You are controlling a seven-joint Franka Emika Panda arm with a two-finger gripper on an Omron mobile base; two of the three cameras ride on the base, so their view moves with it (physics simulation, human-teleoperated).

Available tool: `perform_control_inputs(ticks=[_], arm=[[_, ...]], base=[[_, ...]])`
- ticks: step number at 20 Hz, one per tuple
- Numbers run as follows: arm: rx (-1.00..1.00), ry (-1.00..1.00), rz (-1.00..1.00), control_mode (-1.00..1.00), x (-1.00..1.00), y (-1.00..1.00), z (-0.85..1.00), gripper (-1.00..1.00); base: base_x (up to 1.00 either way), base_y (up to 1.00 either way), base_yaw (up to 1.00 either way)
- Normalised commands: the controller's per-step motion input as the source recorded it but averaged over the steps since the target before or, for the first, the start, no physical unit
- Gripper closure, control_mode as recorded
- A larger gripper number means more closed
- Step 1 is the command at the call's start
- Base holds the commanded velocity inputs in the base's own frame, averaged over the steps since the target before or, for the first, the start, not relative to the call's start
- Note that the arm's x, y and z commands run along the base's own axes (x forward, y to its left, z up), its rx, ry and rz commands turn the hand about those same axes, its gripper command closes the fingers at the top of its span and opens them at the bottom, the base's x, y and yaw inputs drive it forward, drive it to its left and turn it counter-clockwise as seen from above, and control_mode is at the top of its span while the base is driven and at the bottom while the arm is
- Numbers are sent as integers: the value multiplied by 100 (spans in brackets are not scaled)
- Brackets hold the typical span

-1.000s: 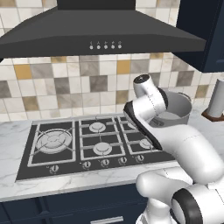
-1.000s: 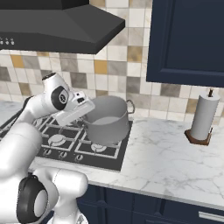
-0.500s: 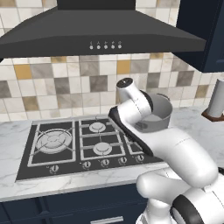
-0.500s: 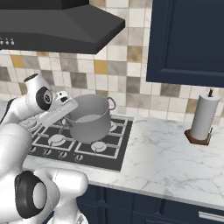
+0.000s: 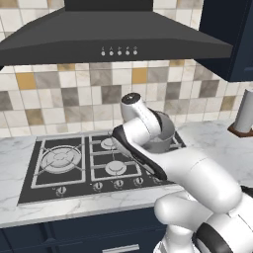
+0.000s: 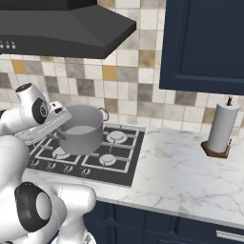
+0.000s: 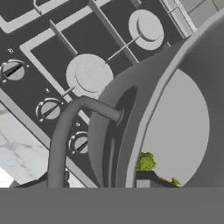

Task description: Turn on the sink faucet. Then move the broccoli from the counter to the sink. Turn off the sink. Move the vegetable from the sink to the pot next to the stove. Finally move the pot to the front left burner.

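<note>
one pot (image 6: 82, 129), broccoli (image 7: 145, 161) inside just past my fingertips, hangs from my gripper (image 6: 61, 125) clamped on its rim above the stove (image 5: 64, 170), so i should keep it level and lower it squarely onto the front left burner (image 5: 60, 159).

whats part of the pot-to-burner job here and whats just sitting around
In the job:
- pot, carried by the gripper above the stove
- broccoli inside the pot
- front left burner, the target

Just there:
- paper towel roll
- range hood
- blue wall cabinet
- counter
</note>
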Motion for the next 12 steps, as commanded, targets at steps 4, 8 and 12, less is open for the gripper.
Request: perform_control_inputs(ticks=[4, 8, 12], arm=[[7, 0, 17, -100, 0, 50, -6, 100], [4, 0, 17, -100, 2, 49, -3, 100], [1, 0, 15, -100, 6, 42, -13, 100]], base=[[0, 0, 0], [0, 0, 0], [0, 0, 0]])
